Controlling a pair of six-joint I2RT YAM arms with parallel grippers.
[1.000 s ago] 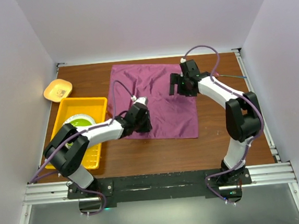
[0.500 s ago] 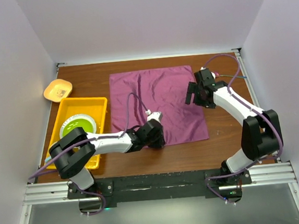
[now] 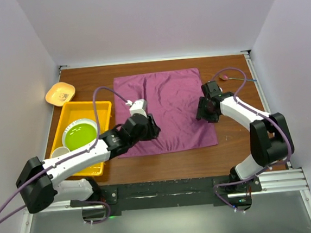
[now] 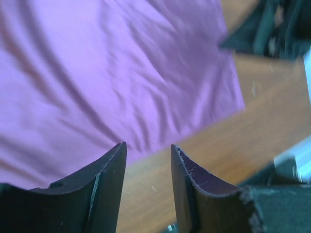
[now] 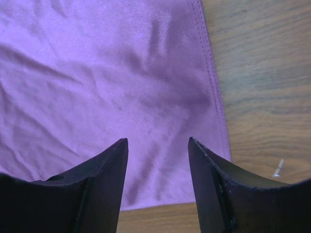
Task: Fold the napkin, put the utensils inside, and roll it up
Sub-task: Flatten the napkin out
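We see one brown wood-grain table [image 3: 165,162] at the near edge, with two arms reaching over it. The left gripper [image 4: 148,148] hangs over the near hem of the single plum napkin [image 3: 173,98], its dark curved jaws parted on nothing. The right gripper [image 5: 158,141] hovers at the cloth's right hem, jaws likewise apart and empty. The napkin lies spread mid-table, soft, creased and roughly square. To its left, one rectangular yellow tray [image 3: 73,105] holds one round green plate [image 3: 80,136]. Beyond them sits one small orange dish [image 3: 60,93].
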